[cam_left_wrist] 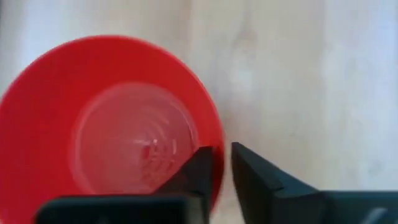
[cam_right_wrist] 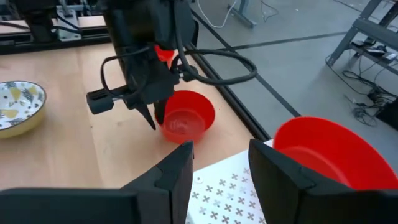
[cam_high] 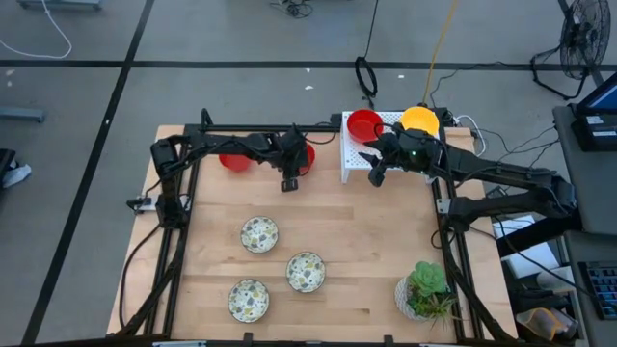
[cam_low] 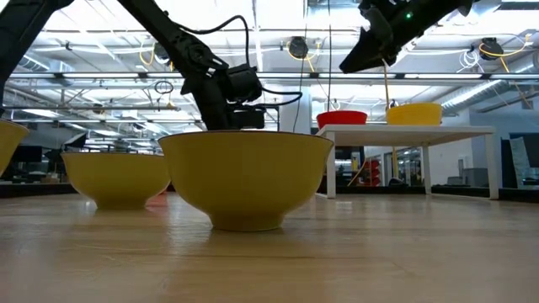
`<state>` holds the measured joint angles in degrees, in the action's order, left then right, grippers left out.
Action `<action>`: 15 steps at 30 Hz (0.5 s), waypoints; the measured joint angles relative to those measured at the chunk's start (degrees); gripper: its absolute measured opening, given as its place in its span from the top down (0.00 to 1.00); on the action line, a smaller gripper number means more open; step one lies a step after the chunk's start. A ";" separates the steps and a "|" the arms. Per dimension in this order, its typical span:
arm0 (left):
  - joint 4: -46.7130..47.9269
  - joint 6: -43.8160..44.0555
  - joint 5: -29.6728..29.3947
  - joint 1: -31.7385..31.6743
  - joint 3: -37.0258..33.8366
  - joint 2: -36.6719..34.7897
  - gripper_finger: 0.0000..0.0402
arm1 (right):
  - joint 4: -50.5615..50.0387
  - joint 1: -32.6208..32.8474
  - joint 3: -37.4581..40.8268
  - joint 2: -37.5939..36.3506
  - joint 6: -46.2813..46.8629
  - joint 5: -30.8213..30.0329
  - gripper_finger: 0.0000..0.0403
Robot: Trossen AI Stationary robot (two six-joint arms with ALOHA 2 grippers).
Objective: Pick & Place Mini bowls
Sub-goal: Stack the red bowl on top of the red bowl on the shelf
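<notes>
A red mini bowl (cam_left_wrist: 112,124) stands on its base on the wooden table (cam_high: 366,241) near the far edge, and my left gripper (cam_left_wrist: 222,149) is closing on its rim. A second red bowl (cam_high: 234,160) stands to its left. Three speckled bowls (cam_high: 258,233) (cam_high: 305,271) (cam_high: 249,300) stand nearer the front. A red bowl (cam_high: 364,123) and a yellow bowl (cam_high: 419,118) rest on the white rack (cam_high: 359,166). My right gripper (cam_right_wrist: 221,168) hovers open above the rack, with nothing between its fingers. My left gripper straddles the red bowl's rim (cam_left_wrist: 217,163) on the side nearest the fingers, one finger (cam_left_wrist: 198,167) inside the bowl and the other (cam_left_wrist: 252,171) outside. The fingers slant steeply down from above. The bowl stands upright on the table.
A white pot with a green plant (cam_high: 424,292) stands at the near right corner. The rack fills the far right part of the table. Bare wood lies in the middle, between the speckled bowls and the far bowls.
</notes>
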<state>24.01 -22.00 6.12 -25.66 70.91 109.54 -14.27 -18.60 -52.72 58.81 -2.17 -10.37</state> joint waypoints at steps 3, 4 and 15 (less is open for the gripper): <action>0.75 -0.02 2.49 0.49 0.00 -0.05 0.97 | 0.39 0.81 0.01 0.00 0.01 -0.02 0.65; 0.75 -0.01 3.54 0.73 0.04 -0.11 0.97 | 0.63 1.07 0.01 0.00 0.00 -0.02 0.65; -1.23 3.84 9.85 10.96 0.09 -0.11 0.98 | 0.79 3.06 0.01 0.02 0.03 0.00 0.65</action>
<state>22.77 -18.16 15.98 -14.69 71.00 109.43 -13.47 -15.54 -52.71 58.83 -2.14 -10.37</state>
